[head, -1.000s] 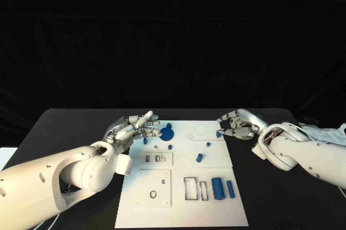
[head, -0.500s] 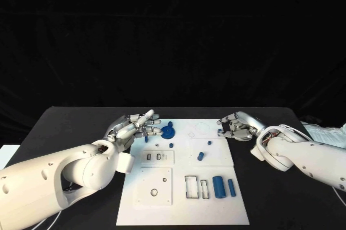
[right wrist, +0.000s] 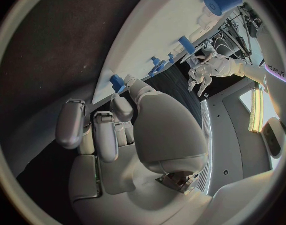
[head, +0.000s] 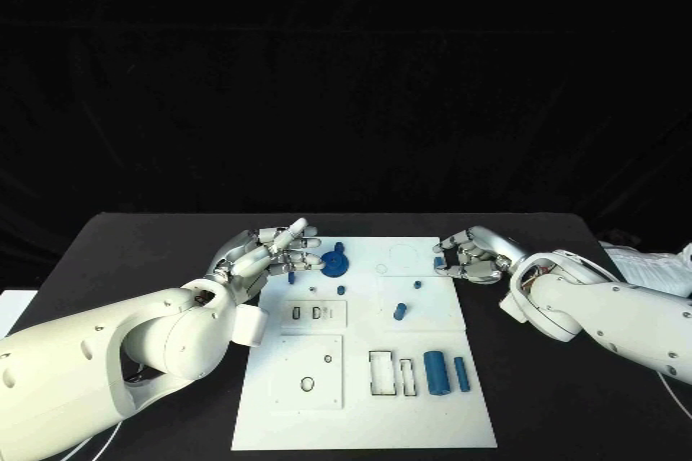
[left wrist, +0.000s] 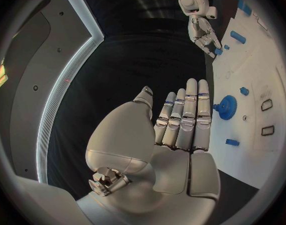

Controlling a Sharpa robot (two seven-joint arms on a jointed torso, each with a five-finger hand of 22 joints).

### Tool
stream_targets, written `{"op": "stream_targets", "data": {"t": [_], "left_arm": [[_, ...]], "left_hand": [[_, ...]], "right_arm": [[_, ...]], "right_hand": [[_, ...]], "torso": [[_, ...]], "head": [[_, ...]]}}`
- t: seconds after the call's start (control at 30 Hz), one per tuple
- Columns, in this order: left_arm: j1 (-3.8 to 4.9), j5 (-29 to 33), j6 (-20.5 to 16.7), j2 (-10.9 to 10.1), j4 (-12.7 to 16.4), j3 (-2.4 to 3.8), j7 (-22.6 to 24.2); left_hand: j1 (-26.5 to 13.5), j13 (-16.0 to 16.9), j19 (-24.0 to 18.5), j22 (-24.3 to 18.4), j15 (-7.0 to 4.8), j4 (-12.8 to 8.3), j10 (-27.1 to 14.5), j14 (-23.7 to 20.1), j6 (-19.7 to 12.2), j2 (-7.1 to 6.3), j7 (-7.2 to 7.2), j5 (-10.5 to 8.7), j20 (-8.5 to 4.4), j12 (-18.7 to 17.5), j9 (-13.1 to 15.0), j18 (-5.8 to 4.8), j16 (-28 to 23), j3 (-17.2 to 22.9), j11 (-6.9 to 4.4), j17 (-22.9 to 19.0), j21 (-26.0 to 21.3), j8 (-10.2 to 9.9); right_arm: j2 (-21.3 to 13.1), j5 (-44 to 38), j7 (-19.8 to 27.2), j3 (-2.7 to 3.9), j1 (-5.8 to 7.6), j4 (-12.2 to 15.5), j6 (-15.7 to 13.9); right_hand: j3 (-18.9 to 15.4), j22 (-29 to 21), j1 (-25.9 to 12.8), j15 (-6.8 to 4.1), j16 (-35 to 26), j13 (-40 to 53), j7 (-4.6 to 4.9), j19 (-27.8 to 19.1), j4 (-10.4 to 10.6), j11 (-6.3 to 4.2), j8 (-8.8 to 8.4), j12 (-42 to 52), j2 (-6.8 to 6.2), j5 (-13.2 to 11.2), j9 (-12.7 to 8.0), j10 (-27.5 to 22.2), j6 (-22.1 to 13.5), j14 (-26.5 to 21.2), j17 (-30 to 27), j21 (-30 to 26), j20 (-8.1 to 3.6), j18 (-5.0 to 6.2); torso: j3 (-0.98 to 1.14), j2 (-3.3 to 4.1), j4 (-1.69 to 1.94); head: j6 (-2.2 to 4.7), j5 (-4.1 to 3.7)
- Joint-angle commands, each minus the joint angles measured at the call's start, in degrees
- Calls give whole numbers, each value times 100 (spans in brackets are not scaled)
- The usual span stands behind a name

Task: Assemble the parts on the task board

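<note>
Head view: parts (head: pixel 434 368) loose on board (head: pixel 368 421); left hand (head: pixel 271 252) empty, fingers straight, near gear (head: pixel 335 266); right hand (head: pixel 473 254) curled, grip unclear, at board's edge. Risks knocking small part (head: pixel 438 264) off onto bench (head: pixel 144 251).

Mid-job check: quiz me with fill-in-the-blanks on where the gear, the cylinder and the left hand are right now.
1. The blue gear lies at the far end of the task board, just beside the fingertips of the robot's ____ hand.
2. The left hand has its fingers stretched out and holds ____.
3. The thick blue cylinder and the slim blue bar lie side by side at the board's near end, on the robot's ____ side.

Missing words: left; nothing; right.
</note>
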Motion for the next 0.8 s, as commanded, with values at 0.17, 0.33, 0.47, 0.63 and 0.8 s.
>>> {"op": "stream_targets", "data": {"t": [0.17,0.33,0.47,0.63,0.8], "left_arm": [[1,18,113,10,5,3,38],[1,18,114,13,3,3,37],[1,18,115,14,1,3,36],[1,18,118,16,2,3,36],[1,18,119,16,2,3,35]], "left_hand": [[14,-5,-24,-8,-15,-27,-12,-36,-39,23,70,8,22,-30,-1,16,21,-19,9,5,-21,-33],[14,-5,-24,-8,-15,-27,-12,-36,-39,23,70,8,22,-30,-1,16,21,-19,9,5,-21,-33],[14,-5,-24,-8,-15,-27,-12,-36,-39,23,70,8,22,-30,-1,16,21,-19,9,5,-21,-33],[14,-5,-24,-8,-15,-27,-12,-36,-39,23,70,8,22,-30,-1,16,21,-19,9,5,-21,-33],[14,-5,-24,-8,-15,-27,-12,-36,-39,23,70,8,22,-30,-1,16,21,-19,9,5,-21,-33]], "right_arm": [[43,-64,-12,0,-19,-82,176],[73,-65,-7,0,-40,-117,208],[81,-54,-9,0,-49,-122,221],[82,-42,-28,0,-54,-137,212],[78,-34,-46,0,-55,-155,196]], "right_hand": [[-9,17,50,18,20,39,-26,-6,-41,-19,99,41,29,20,54,19,162,473,970,-28,21,-3],[10,32,72,4,24,65,-44,2,-63,-36,155,72,60,18,83,42,264,475,977,-21,9,-5],[13,42,62,-7,28,102,-62,8,-64,-50,198,117,79,-4,105,73,346,477,984,-17,-1,-7],[26,61,62,-22,38,135,-85,20,-71,-69,236,157,112,-34,126,104,420,481,999,-8,-13,-10],[43,77,67,-33,43,145,-101,30,-76,-83,259,169,146,-50,138,114,466,483,1007,0,-23,-13]], "torso": [[3,5,-13],[4,4,-9],[2,4,-3],[3,4,-10],[1,2,-12]], "head": [[-4,15],[-31,25],[-43,27],[-52,22],[-60,27]]}}
